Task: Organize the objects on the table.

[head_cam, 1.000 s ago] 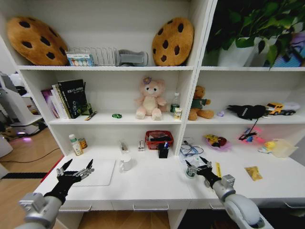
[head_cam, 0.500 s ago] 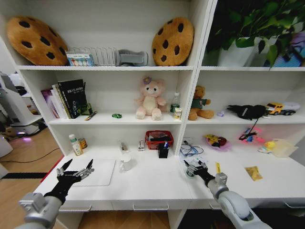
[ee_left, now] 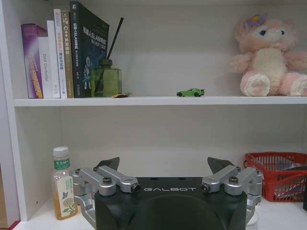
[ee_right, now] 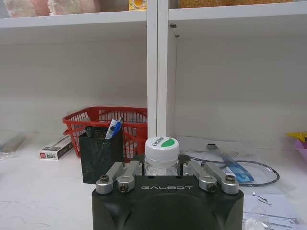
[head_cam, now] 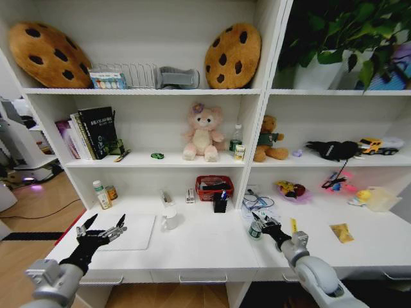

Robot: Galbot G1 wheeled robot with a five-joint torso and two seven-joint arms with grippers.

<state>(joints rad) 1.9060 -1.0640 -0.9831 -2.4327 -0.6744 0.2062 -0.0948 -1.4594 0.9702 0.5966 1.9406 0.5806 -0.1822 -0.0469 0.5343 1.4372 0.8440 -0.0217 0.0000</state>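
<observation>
Currently my right gripper [head_cam: 262,222] holds the bottle [ee_right: 161,152] at 12 o'clock, fingers closed on it. Left gripper [head_cam: 101,227] idles open.

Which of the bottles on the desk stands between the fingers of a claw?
The white-capped bottle with a green mark, at the right claw. The yellow-labelled bottle stands free in the left corner.
</observation>
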